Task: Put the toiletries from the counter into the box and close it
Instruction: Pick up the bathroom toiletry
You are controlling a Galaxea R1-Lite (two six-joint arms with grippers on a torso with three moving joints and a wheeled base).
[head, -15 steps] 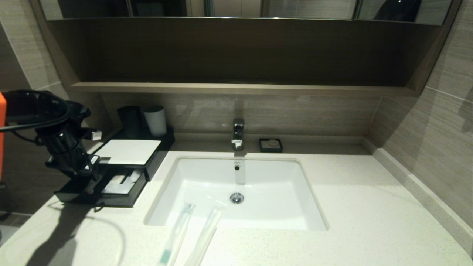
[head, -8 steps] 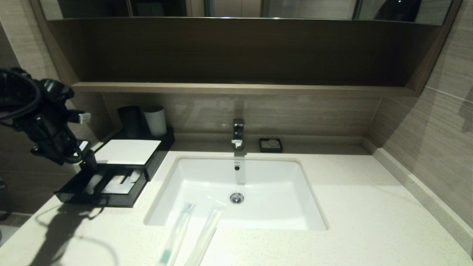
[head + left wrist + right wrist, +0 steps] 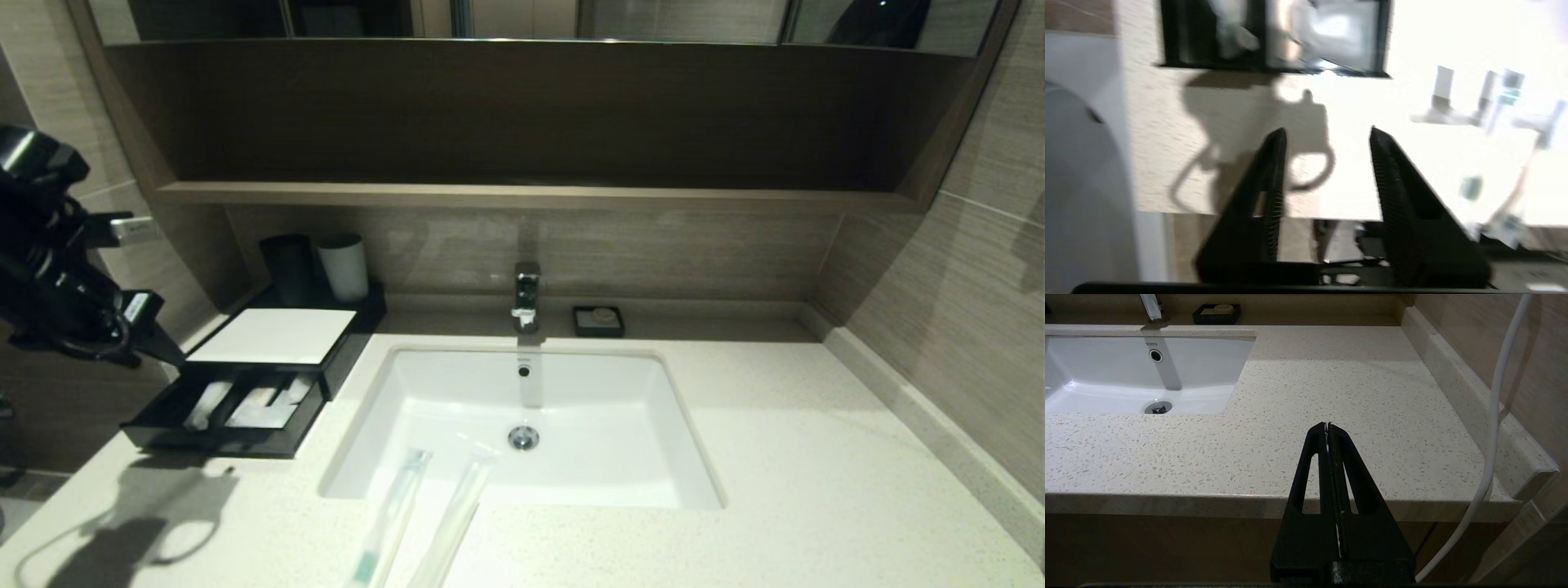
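Left gripper (image 3: 1327,134) hangs empty, fingers apart, above the counter's (image 3: 816,490) left edge — right by the box's (image 3: 273,336) open drawer. Two packets (image 3: 424,514) lie on the front edge, poking over the sink (image 3: 571,408). Right gripper (image 3: 1327,426) sits pinched closed past the front edge.

Speckled stone counter (image 3: 775,490), glossy, probably ceramic, sink (image 3: 604,457).

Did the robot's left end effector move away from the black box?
Yes. The left end effector has lifted up and back toward the left wall, clear of the box, whose open drawer it was reaching into before.
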